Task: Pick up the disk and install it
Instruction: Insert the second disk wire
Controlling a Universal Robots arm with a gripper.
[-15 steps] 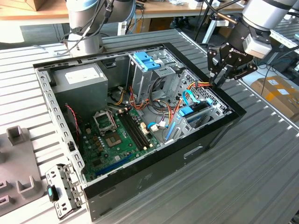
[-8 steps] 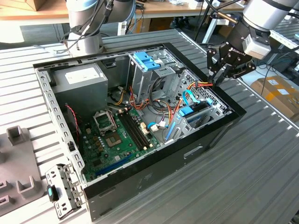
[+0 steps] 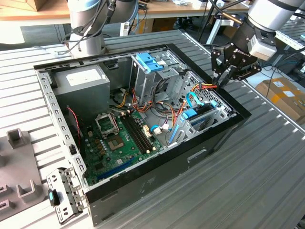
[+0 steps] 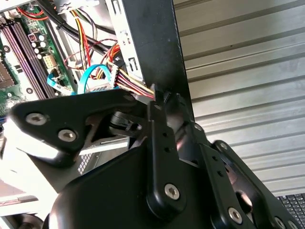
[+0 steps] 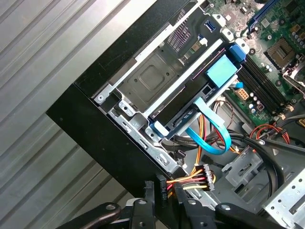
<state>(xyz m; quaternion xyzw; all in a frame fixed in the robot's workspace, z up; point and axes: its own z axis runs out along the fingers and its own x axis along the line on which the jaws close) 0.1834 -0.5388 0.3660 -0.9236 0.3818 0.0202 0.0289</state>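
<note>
While the hand point(image 3: 224, 78) pinches a bundle of wires point(image 5: 193, 180) at the case's edge, the disk point(image 5: 183, 100) sits in its bay, probably stiff and heavy, best held by its blue frame.

Lighting: bright, even, prob. overhead room light; soft shadows inside the computer case point(image 3: 143, 186), darkest under the power supply box point(image 3: 82, 82). Glare: pale sheen on the ribbed metal table point(image 3: 267, 157) in exterior view, stronger w/ washed-out streaks in second wrist view. Focus: exterior sharp; gripper point(image 4: 159, 107) body close to lens in both wrist views, soft, near-black, little detail. Slight bowing at wrist-view edges.
</note>
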